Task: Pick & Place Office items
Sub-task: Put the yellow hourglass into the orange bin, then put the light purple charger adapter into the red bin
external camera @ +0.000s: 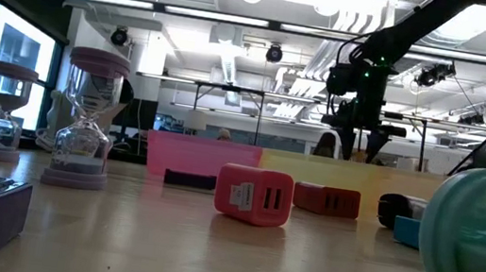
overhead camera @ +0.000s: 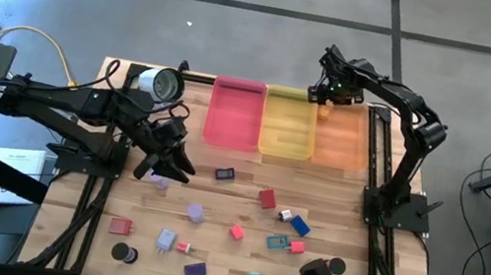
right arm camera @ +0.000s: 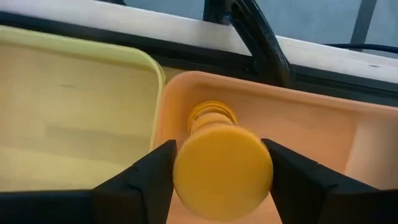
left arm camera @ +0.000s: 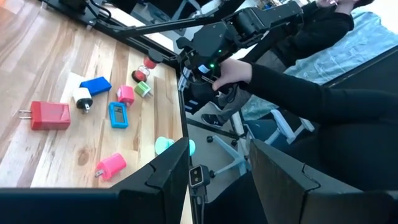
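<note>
Yellow disc-ended piece (right arm camera: 222,169) between right gripper (right arm camera: 217,180) fingers, grip uncertain, over orange tray (right arm camera: 323,134).

the pale wooden table top (overhead camera: 248,183) is showing planked, matt grain. the pink translucent plastic tray (overhead camera: 235,113), yellow translucent plastic tray (right arm camera: 74,118) and orange translucent plastic tray (right arm camera: 323,134) are looking smooth and slightly glossy. the yellow smooth plastic spool (right arm camera: 221,165) is looking matt; the red plastic charger block (external camera: 254,195) is gleaming softly.

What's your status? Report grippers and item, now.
Right gripper over orange tray, yellow piece with it. Left gripper open, empty, over table's left side. Other items loose on table. Nothing blocking the tray.
</note>
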Robot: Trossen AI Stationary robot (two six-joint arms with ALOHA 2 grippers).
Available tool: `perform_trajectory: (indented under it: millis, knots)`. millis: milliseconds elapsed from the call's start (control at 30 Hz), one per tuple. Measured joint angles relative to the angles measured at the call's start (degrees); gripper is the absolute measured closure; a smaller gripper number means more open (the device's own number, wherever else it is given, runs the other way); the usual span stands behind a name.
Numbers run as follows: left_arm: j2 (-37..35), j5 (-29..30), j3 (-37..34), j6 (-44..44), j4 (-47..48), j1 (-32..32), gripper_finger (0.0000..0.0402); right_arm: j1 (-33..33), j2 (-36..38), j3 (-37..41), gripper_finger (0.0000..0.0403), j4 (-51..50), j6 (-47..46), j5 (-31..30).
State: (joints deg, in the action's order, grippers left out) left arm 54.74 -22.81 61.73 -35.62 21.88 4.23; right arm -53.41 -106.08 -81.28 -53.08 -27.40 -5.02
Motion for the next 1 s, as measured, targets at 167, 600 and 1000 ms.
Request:
perform_trajectory:
  millis: [167,600,1000]
  knots:
    - [0.0,0.1,0.0,0.0,-0.1,0.0,0.0238,0.0,0.0,0.0,0.0179,0.0,0.6,0.7]
    - [0.0,-0.4,0.0,-1.3,0.0,0.0,0.0238,0.0,0.3,0.0,0.0179,0.6,1.1,-1.8]
    - [0.0,-0.8,0.0,-1.9,0.0,0.0,0.0238,-0.2,0.3,0.0,0.0069,2.0,3.0,-0.1]
